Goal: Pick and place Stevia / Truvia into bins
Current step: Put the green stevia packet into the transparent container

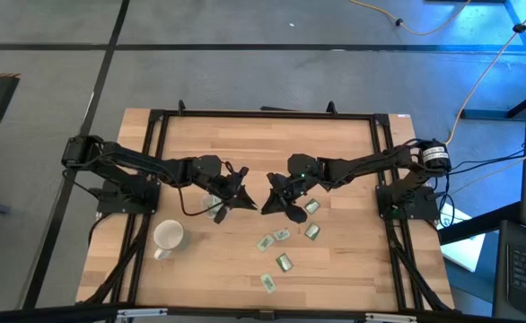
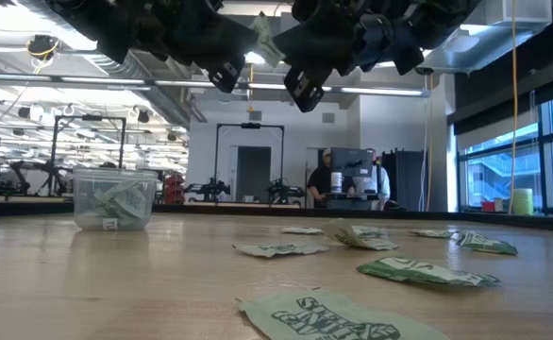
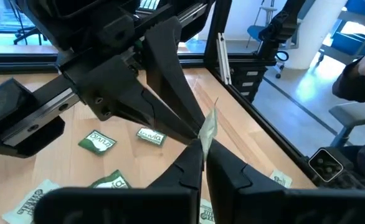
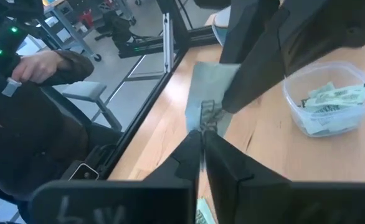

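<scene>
Both arms meet above table (image 1: 245, 144) centre, raised off surface. Left gripper (image 3: 204, 146) fingers (image 3: 182, 171) clenched on one sachet (image 3: 208, 126), held edge-up between tips. Right gripper (image 4: 201, 134) fingers (image 4: 223, 165) pinch the same sachet from opposite side. Clear cup (image 2: 113, 197) on table under left gripper, already holding several sachets (image 4: 329, 99). Loose sachets (image 1: 281, 236) scattered on table near right gripper and toward front edge. White mug (image 1: 168, 237) near left arm. Two people (image 2: 347, 179) stand in room behind
</scene>
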Motion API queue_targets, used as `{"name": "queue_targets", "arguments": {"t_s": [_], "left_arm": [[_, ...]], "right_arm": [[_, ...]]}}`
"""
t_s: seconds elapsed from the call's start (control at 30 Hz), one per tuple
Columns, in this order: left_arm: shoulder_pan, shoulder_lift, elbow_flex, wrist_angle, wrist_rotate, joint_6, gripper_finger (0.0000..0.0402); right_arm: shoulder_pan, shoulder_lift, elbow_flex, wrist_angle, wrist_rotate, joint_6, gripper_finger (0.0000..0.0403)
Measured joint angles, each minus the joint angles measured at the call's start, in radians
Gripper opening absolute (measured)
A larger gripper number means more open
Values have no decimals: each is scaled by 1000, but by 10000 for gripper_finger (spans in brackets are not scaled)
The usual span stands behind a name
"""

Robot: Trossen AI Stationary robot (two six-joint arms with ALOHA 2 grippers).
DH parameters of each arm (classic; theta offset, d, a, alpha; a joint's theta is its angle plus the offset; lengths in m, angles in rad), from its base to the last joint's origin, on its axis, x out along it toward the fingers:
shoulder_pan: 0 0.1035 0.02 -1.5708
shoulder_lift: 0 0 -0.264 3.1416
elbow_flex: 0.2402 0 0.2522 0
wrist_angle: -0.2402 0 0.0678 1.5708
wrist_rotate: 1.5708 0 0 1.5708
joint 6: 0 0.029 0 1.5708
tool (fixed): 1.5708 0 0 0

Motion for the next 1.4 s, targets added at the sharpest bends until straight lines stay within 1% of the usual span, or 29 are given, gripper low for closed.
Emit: {"name": "queue_targets", "arguments": {"t_s": [0.13, 0.2, 0.23, 0.3, 0.4, 0.47, 0.53, 0.6, 0.63, 0.7, 0.83, 1.07, 1.17, 1.23, 1.4], "left_arm": [[9, -21, 0, -51, 0, 0, 7], [20, -42, 0, -95, -5, 0, 8], [26, -53, 0, -124, -7, 0, 7], [35, -82, 0, -194, -8, 0, 6], [43, -124, 1, -291, -46, -1, 6], [43, -152, 1, -352, -113, 0, 7], [43, -180, 1, -424, -189, 0, 7], [43, -208, 1, -488, -253, 0, 7], [43, -223, 1, -523, -277, 0, 7], [43, -245, 1, -585, -318, -3, 7], [43, -268, 1, -691, -374, -25, 7], [42, -267, 1, -807, -381, -53, 7], [42, -267, 1, -861, -361, -52, 6], [35, -267, 1, -876, -361, -33, 6], [-14, -267, 1, -877, -405, 57, 5]], "right_arm": [[-31, -7, 0, -60, 0, 1, 62], [-56, -15, 0, -132, 6, 3, 68], [-69, -18, 1, -176, 27, 3, 69], [-90, -25, 1, -294, 125, 3, 70], [-118, -26, 1, -470, 346, 6, 68], [-136, -26, 1, -579, 493, 27, 68], [-151, -26, 1, -667, 616, 61, 68], [-163, -26, 1, -729, 705, 95, 68], [-169, -26, 1, -749, 733, 108, 68], [-180, -26, 1, -770, 752, 111, 68], [-184, -26, 1, -758, 754, 110, 68], [-184, -26, 1, -729, 753, 110, 68], [-184, -26, 1, -726, 753, 110, 68], [-184, -26, 1, -726, 753, 110, 68], [-183, -26, 1, -726, 753, 109, 68]]}}
